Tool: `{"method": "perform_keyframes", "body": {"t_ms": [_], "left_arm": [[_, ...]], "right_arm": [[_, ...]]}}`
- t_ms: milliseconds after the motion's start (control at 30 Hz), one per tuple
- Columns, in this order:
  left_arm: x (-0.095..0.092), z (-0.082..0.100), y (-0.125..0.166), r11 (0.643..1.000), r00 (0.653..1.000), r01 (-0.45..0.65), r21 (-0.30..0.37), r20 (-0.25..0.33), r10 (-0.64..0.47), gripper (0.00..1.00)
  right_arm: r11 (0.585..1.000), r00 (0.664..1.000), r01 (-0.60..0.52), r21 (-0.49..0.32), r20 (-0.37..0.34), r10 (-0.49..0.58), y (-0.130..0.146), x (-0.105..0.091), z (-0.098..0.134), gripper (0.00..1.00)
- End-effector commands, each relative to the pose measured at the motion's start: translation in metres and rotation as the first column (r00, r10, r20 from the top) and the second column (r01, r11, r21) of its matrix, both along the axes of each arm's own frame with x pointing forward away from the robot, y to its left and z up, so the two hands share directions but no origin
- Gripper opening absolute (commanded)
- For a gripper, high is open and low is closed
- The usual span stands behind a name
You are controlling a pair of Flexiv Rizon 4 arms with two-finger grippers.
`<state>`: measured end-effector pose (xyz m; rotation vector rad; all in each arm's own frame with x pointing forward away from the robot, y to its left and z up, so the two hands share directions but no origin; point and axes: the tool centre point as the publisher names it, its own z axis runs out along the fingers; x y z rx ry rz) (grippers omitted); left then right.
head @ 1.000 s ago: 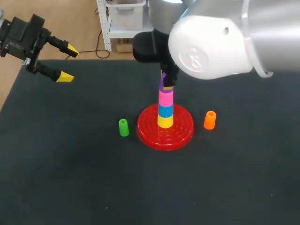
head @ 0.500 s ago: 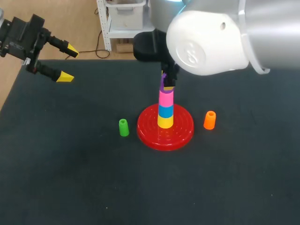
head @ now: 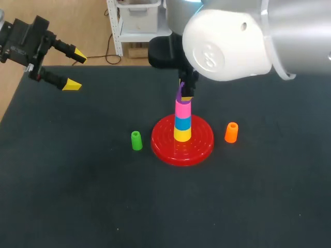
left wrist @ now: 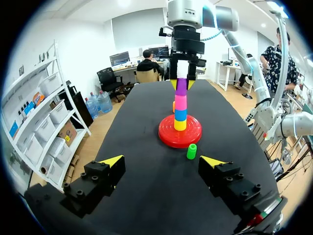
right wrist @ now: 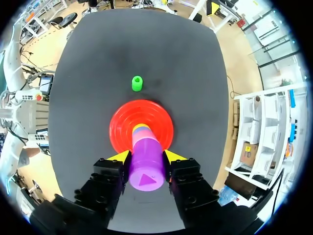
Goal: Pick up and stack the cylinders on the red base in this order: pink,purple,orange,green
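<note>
Purple (left wrist: 181, 86) settling onto pink (left wrist: 181, 102)
Right gripper (right wrist: 146, 157), clenched on purple, has hardly shifted; seating looks near done. Left gripper (left wrist: 161, 160) hangs released.

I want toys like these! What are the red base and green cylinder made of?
The red base looks like glossy moulded plastic: light glints on its raised rings. The green cylinder seems plastic too: smooth, evenly bright colour, less shine. Looks alone can't prove it.
</note>
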<state>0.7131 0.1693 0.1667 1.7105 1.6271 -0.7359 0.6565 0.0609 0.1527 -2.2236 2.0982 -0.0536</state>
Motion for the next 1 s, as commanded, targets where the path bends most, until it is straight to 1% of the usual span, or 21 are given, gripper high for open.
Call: {"method": "perform_keyframes", "body": {"t_ms": [33, 300, 733, 867, 1000], "left_arm": [[0.0005, -0.0005, 0.0004, 1.0, 1.0, 0.001, 0.0, 0.0, -0.001, 1.0], [0.0005, -0.0005, 0.0004, 1.0, 1.0, 0.001, 0.0, 0.0, -0.001, 1.0], [0.0005, -0.0005, 0.0004, 1.0, 1.0, 0.001, 0.0, 0.0, -0.001, 1.0], [0.0005, -0.0005, 0.0004, 1.0, 1.0, 0.001, 0.0, 0.0, -0.001, 1.0], [0.0005, -0.0005, 0.0004, 1.0, 1.0, 0.001, 0.0, 0.0, -0.001, 1.0]], "right_arm": [[1.0, 1.0, -0.011, -0.009, -0.004, 0.011, 0.0052, 0.001, -0.0135, 0.0], [0.998, 0.999, -0.04, -0.042, 0.009, 0.04, 0.0093, 0.0011, -0.0113, 0.0], [0.99, 0.997, -0.079, -0.117, -0.006, 0.078, 0.0066, 0.0054, -0.0085, 0.0], [0.989, 0.996, -0.084, -0.118, -0.01, 0.083, 0.0072, 0.0048, -0.0099, 0.0], [0.992, 0.997, -0.078, -0.101, -0.006, 0.078, 0.0076, 0.0037, -0.0102, 0.0]]}}
